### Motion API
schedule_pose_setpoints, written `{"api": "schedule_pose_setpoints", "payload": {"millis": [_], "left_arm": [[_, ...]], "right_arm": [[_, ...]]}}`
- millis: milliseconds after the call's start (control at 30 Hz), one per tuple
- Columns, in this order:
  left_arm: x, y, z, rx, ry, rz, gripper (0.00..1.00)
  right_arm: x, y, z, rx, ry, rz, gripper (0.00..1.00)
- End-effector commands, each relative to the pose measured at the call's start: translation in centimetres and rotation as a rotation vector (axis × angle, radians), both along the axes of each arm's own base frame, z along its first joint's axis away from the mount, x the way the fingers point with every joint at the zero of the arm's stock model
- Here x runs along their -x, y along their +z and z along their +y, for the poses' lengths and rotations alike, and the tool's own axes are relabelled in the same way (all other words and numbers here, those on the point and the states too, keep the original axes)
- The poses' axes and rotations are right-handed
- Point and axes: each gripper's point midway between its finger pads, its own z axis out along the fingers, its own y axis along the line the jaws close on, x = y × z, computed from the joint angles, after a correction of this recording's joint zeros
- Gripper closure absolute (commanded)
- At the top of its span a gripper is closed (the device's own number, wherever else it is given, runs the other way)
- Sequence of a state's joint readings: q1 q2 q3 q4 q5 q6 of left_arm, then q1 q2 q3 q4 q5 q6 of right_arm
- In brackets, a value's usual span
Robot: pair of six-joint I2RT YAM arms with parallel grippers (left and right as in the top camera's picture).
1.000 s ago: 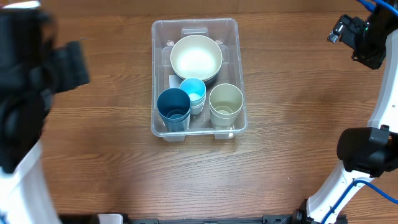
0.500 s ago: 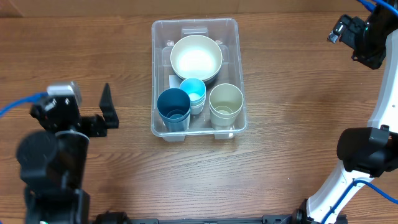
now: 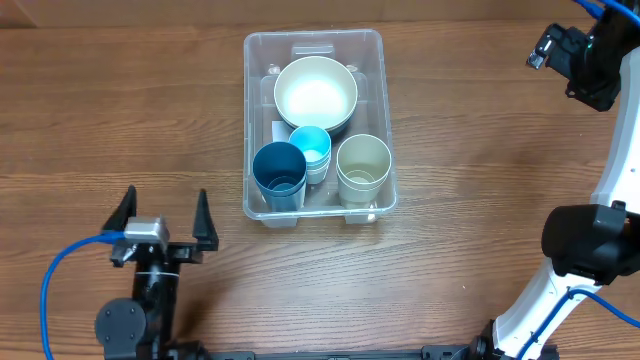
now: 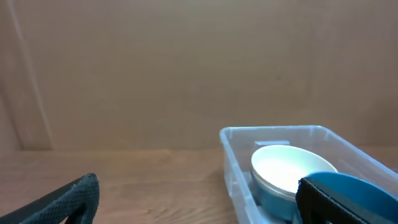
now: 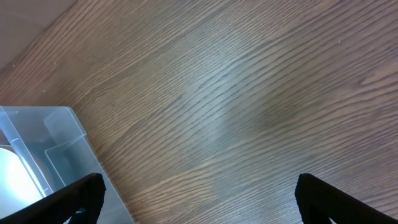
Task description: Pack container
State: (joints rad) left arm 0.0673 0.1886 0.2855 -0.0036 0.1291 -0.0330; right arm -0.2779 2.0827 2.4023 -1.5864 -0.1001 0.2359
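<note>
- We see the clear, round-cornered plastic container (image 3: 250, 120) on the wood-grain bench (image 3: 480, 170), ahead-right of our left claw (image 3: 165, 197) and left of our right claw (image 5: 199, 182).
- Both claws gape fully, empty, touching nothing.

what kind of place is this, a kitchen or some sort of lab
Most likely a robot lab or test bench, not a kitchen: a left arm and right arm stand at a wood-grain table, blue cable trailing from each, with a bowl and cups in a clear container.
</note>
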Motion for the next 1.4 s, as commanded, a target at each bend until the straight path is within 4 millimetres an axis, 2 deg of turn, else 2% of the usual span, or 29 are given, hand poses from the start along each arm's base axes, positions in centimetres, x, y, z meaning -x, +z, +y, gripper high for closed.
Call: {"api": "schedule_pose_setpoints", "payload": {"millis": [0,133,433,833,1367], "left_arm": [[0.3,-0.7,-1.9,-0.116,-0.101,-0.045,0.00],[0.3,-0.6,-2.4,-0.133,-0.119,-0.096,0.00],[0.9,-3.3,-2.9,-0.137,-0.141,-0.147,0.00],[0.1,-10.8,-2.8,-0.142,-0.148,0.129,0.00],[0.0,-10.7,-2.6,-0.142,-0.141,0.126,0.00]], "right_arm": [[0.1,1.8,0.0,0.013,-0.006,-0.050,0.00],[0.1,1.8,0.0,0.013,-0.006,-0.050,0.00],[0.1,1.8,0.0,0.013,-0.006,-0.050,0.00],[0.1,1.8,0.0,0.013,-0.006,-0.050,0.00],[0.1,1.8,0.0,0.013,-0.006,-0.050,0.00]]}}
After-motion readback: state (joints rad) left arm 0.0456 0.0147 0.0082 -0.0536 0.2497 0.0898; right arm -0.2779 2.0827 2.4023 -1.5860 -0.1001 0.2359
